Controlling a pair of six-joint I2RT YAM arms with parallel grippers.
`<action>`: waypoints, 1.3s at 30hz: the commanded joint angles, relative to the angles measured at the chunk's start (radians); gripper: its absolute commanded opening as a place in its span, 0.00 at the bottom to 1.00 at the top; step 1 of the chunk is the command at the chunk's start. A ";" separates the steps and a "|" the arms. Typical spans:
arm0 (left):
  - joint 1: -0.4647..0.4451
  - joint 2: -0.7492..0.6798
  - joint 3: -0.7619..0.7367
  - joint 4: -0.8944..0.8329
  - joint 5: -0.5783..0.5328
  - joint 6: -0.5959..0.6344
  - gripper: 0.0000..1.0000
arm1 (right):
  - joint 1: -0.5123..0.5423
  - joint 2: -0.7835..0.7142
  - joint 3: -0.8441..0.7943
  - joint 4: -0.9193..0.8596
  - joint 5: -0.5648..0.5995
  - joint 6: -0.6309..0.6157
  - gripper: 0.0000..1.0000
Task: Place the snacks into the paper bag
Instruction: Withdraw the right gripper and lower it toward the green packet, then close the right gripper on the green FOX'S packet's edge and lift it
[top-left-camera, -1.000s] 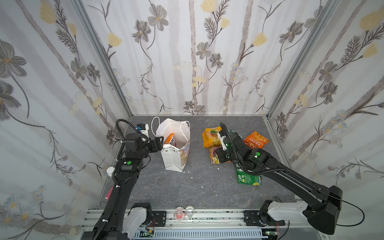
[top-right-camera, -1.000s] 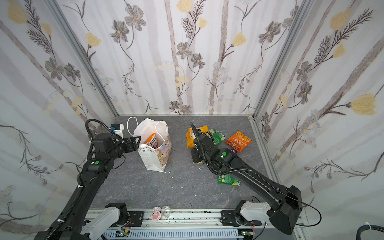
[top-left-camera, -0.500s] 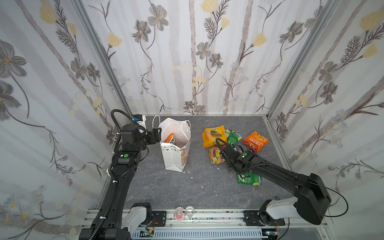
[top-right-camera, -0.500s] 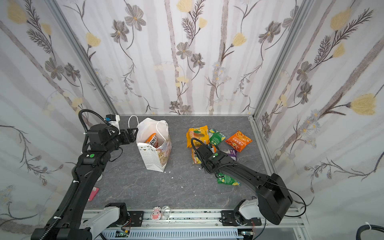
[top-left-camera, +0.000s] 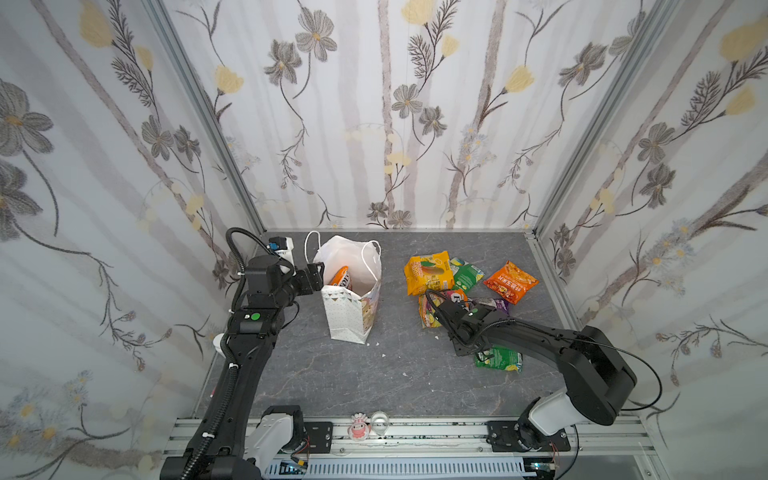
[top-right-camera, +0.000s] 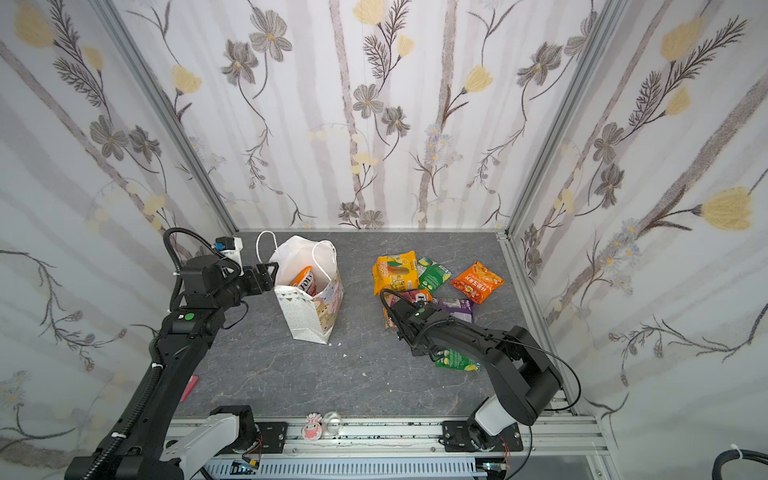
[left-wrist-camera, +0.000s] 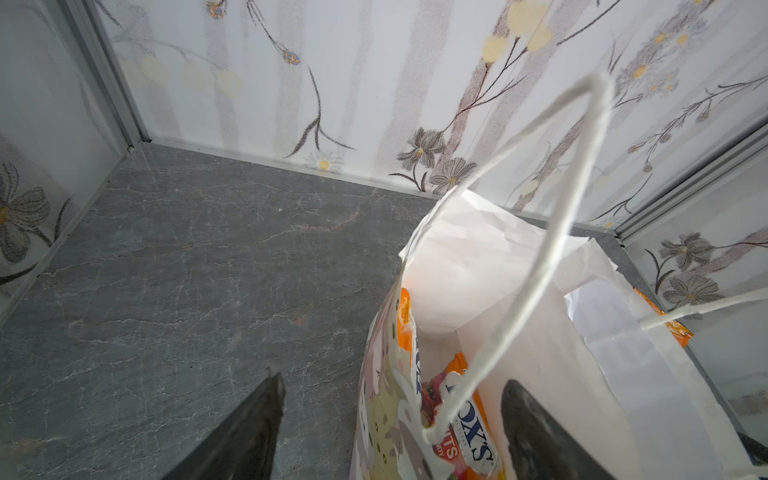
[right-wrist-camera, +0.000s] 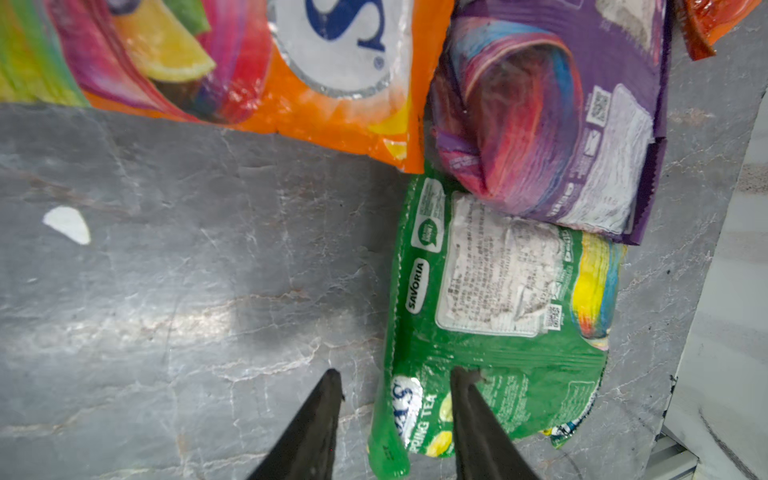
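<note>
1. Up close, the right gripper is seen with its fingers held partly apart, low over the table. The curled edge of the green SAVORIA packet is framed between them, yet a strip of bare table is left beside one finger, so nothing is pinched.
2. That packet's far end is overlapped by a purple packet, and just beside this a flat FOX'S bag is laid. A white scrap is seen apart on the stone.
3. The left gripper is held spread wide across the rim of the paper bag. One finger is kept outside over the table, while the other appears to be placed within the mouth. The wall is not squeezed.
4. The paper bag is stood upright on the left half of the table in both top views, its mouth open and a cord handle arched above it. An upright FOX'S packet is lodged inside.
5. Farther out, on the right half, a yellow-orange packet, a second green packet and an orange chip bag are spread, well apart from the paper bag.
6. The scene is enclosed by floral walls.
</note>
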 joint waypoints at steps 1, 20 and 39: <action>0.000 -0.006 -0.007 0.038 0.006 -0.002 0.82 | -0.001 0.047 0.019 -0.012 0.032 0.000 0.44; 0.008 -0.014 -0.014 0.039 -0.009 0.000 0.84 | -0.001 0.087 -0.004 0.032 0.066 0.009 0.36; 0.008 -0.020 -0.015 0.037 -0.016 0.002 0.84 | 0.000 0.100 -0.030 0.054 0.082 0.041 0.00</action>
